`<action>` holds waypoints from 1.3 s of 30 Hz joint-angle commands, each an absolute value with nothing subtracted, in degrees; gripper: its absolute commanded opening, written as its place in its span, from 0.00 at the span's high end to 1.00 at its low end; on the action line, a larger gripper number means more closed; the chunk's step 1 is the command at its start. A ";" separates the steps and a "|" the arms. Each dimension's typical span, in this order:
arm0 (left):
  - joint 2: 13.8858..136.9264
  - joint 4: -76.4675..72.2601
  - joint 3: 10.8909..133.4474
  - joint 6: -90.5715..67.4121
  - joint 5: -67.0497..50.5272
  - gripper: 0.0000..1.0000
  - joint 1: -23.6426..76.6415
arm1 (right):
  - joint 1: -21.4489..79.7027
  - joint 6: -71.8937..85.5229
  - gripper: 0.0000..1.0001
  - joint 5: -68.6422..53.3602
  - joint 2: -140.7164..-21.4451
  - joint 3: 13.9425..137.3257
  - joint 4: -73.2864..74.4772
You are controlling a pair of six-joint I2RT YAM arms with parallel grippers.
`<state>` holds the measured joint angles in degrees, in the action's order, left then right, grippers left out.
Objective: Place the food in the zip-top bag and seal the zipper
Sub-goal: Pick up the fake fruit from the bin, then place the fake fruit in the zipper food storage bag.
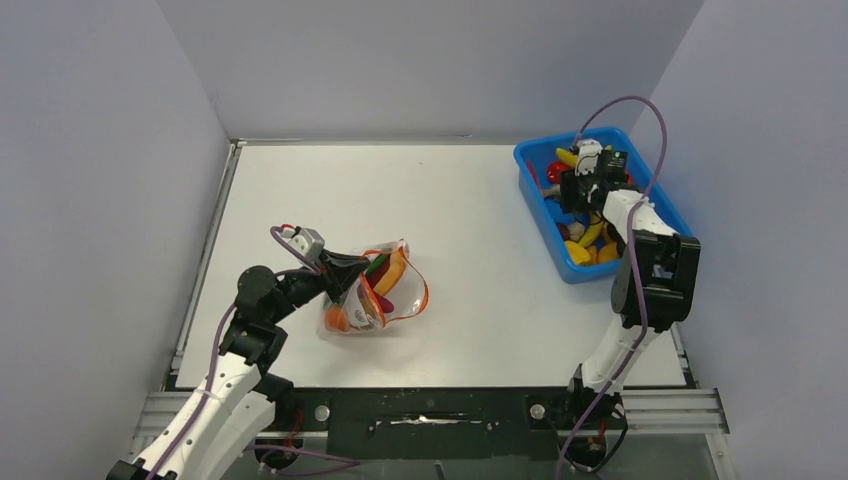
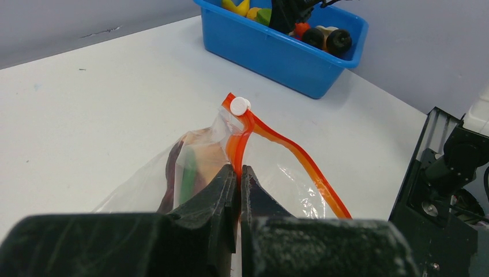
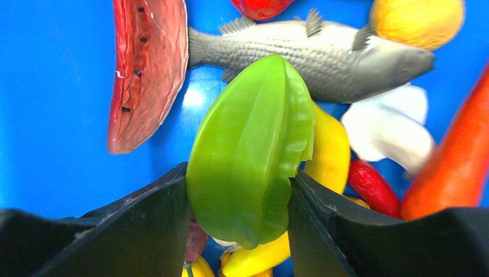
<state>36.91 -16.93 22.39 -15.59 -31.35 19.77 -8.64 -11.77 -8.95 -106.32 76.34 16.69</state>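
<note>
A matte white tabletop [image 1: 480,220] carries a rigid blue plastic tray [image 1: 574,272] at the upper right, heaped with glossy toy food [image 1: 580,250]. The crinkly clear bag [image 1: 375,290] lies lower left of centre, with orange, green and purple pieces inside. In the tray, the right jaws grip a smooth ridged green fruit [image 3: 248,150], perhaps a star fruit. The left jaws are pinched closed on the thin orange zipper [image 2: 239,141].

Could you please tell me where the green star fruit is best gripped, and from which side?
Probably across its narrow middle, from above: the green star fruit lies lengthwise between the fingers of the right tool, its long sides exposed.
</note>
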 commanded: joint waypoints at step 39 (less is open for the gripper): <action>36.83 -23.17 22.33 -18.46 -30.26 1.00 19.34 | 39.30 -9.97 0.50 -12.98 -72.16 65.60 15.49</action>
